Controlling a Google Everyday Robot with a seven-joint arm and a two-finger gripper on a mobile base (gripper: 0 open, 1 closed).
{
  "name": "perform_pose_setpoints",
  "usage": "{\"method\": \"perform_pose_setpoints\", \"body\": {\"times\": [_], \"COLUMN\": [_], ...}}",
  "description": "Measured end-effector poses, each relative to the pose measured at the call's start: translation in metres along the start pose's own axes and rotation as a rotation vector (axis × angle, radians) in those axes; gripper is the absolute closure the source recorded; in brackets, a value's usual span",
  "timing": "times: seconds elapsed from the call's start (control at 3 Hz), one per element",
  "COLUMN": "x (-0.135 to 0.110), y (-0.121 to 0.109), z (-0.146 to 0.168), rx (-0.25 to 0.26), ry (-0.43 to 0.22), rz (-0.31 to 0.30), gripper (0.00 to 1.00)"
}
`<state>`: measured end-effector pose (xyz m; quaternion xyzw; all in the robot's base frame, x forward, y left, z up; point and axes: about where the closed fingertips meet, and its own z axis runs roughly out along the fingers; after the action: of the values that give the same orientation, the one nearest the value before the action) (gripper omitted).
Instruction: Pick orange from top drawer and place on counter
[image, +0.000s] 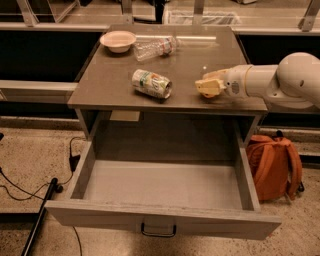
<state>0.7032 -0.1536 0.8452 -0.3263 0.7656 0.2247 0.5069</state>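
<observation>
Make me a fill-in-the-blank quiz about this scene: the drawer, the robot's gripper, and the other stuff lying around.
1. The top drawer is pulled ____.
2. The gripper, with the orange at its tip, is over the right side of the ____.
3. The can lies on its ____, left of the gripper.
4. On the floor to the right of the drawer is an orange ____.

Missing words: open; counter; side; backpack.
</observation>
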Motion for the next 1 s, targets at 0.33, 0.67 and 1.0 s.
{"method": "perform_pose_setpoints", "body": {"times": [0.33,0.67,1.0], "x": [0.0000,0.0000,0.0009], "y": [0.0000,0.0000,0.0011], "z": [0.0000,0.0000,0.0002], "rx": [0.000,0.000,-0.008], "ry": [0.000,0.000,-0.008], "rz": [0.000,0.000,-0.006], "gripper": [0.28,0.04,0.00]}}
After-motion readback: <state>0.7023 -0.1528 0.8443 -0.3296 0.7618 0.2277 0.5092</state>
